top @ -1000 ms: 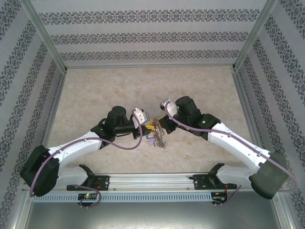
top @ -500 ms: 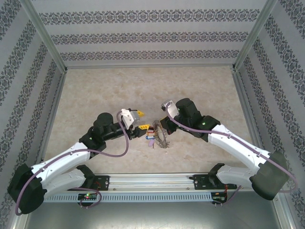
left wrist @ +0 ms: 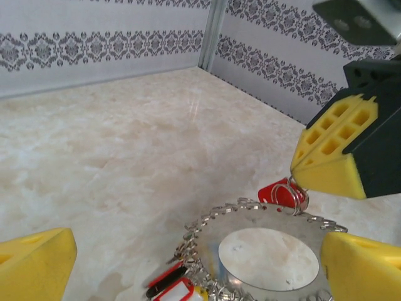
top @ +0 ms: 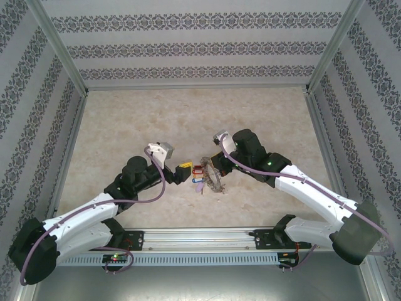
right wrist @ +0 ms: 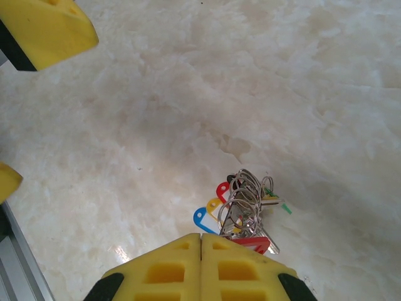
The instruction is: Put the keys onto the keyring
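Right gripper [right wrist: 200, 241]: fingers clenched tight, yellow pads flush together, pinching the top edge of the keyring [left wrist: 263, 217]. The pinch point sits right beside a red-tagged key [left wrist: 272, 191] on a small split ring.

Keyring hangs below those fingers, held on edge. The right wrist view has it nearly edge-on [right wrist: 244, 199], with red, blue, yellow and green tags bunched at the near side. Can't tell whether the bottom edge touches the table [right wrist: 301, 75] or just clears it.

Left gripper [top: 180, 170]: released, spread wide, nothing in it. In its own wrist view the two yellow fingers [left wrist: 34, 263] sit at the bottom corners with the keyring framed between them, its broad face toward the camera. From the right wrist view these fingers are off to the upper left, apart from the ring.

More tagged keys hang at the ring's lower left, red and yellow among them [left wrist: 172, 285]. Can't single out which were the loose ones.

Top view: both grippers meet at the centre of the table, the left just left of the ring [top: 213, 179], right arm coming in from the right.
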Robot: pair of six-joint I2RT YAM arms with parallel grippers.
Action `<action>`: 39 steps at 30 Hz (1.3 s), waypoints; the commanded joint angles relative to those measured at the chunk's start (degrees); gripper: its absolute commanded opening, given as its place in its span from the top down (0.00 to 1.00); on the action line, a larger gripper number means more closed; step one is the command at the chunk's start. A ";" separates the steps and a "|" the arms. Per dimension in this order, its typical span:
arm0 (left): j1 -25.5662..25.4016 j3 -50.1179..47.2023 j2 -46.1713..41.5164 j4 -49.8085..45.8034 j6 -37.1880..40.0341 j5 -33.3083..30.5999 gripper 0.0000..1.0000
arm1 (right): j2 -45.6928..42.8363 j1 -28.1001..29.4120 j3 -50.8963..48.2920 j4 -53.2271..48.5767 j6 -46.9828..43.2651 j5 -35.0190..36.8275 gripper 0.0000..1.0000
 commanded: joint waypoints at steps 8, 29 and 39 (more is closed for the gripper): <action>-1.11 2.73 13.96 11.31 8.34 16.80 0.34 | 0.93 0.48 2.27 1.51 -0.69 1.56 1.00; -6.30 8.38 26.29 15.99 17.41 11.60 0.57 | 0.87 0.15 2.49 2.03 -0.48 -0.88 1.00; -7.73 6.85 27.49 22.06 23.48 8.58 0.66 | 0.47 -0.13 2.26 2.08 -0.39 -1.03 1.00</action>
